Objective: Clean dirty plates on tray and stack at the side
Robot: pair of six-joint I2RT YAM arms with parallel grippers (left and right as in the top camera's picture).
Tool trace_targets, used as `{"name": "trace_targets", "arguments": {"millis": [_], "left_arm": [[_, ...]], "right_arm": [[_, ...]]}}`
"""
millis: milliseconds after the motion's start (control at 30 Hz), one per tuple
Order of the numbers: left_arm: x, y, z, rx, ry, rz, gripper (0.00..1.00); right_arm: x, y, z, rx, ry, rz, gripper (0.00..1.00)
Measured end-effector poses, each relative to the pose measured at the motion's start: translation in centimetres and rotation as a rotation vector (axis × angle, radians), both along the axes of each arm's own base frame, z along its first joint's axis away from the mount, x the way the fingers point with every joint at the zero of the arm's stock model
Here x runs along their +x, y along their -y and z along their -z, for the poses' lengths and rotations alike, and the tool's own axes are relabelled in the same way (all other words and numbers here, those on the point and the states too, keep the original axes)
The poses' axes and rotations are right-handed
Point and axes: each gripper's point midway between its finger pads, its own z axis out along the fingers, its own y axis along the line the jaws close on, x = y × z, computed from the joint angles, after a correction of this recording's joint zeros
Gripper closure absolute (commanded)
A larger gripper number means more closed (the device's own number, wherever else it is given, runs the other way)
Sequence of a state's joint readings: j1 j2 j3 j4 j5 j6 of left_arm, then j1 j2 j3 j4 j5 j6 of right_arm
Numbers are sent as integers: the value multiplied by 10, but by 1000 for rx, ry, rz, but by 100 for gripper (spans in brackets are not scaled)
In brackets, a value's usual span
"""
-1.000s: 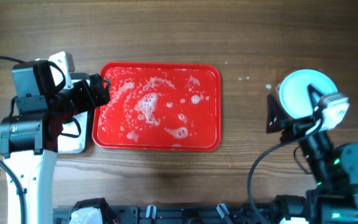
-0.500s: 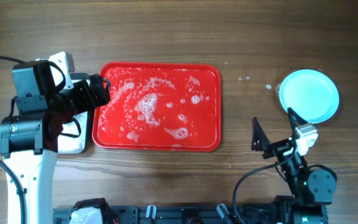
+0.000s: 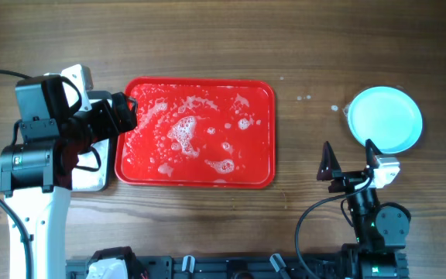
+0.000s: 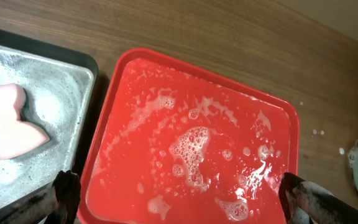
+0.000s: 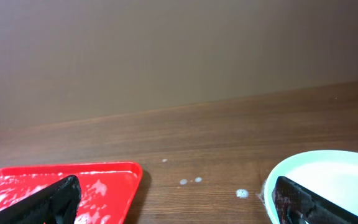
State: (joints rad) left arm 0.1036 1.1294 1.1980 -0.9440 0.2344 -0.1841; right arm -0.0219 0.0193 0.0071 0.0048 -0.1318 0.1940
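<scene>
Left gripper [image 3: 127, 116] wide apart, empty, foamy red tray [image 3: 200, 183] just ahead. Right gripper [image 3: 350, 163] same on my feed, turquoise plates [image 3: 385, 118] ahead-right.

place: robot lab bench | signs: wooden table [image 3: 207, 39], bare wall [image 5: 166, 50]

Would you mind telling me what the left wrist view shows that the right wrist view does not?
Only the left wrist view shows the grey pan holding a pink sponge, plus most of the red tray and its foamy floor. The right wrist view shows more of the plain wall behind the table. Both show some of the tray, the edge of a turquoise plate and drops on the wood.
</scene>
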Motion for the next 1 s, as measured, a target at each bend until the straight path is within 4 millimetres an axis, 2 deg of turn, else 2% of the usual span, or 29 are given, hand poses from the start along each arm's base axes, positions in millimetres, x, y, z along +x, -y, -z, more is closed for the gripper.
{"name": "trace_targets", "arguments": {"millis": [267, 400, 500, 767, 800, 867, 933, 1000], "left_arm": [[0, 1, 0, 1, -1, 4, 0], [-2, 22, 6, -1, -25, 73, 0], [-2, 30, 9, -2, -40, 99, 0], [-4, 17, 11, 64, -49, 51, 0], [-5, 16, 9, 68, -40, 48, 0], [-8, 14, -9, 78, 41, 38, 0], [-10, 13, -46, 87, 246, 24, 0], [-14, 13, -69, 91, 402, 15, 0]], "right_arm": [[0, 0, 0, 3, 0, 3, 0], [0, 0, 0, 3, 0, 3, 0], [0, 0, 0, 3, 0, 3, 0], [0, 0, 0, 3, 0, 3, 0], [0, 0, 0, 3, 0, 3, 0], [0, 0, 0, 3, 0, 3, 0], [0, 1, 0, 4, 1, 3, 0], [0, 1, 0, 4, 1, 4, 0]]}}
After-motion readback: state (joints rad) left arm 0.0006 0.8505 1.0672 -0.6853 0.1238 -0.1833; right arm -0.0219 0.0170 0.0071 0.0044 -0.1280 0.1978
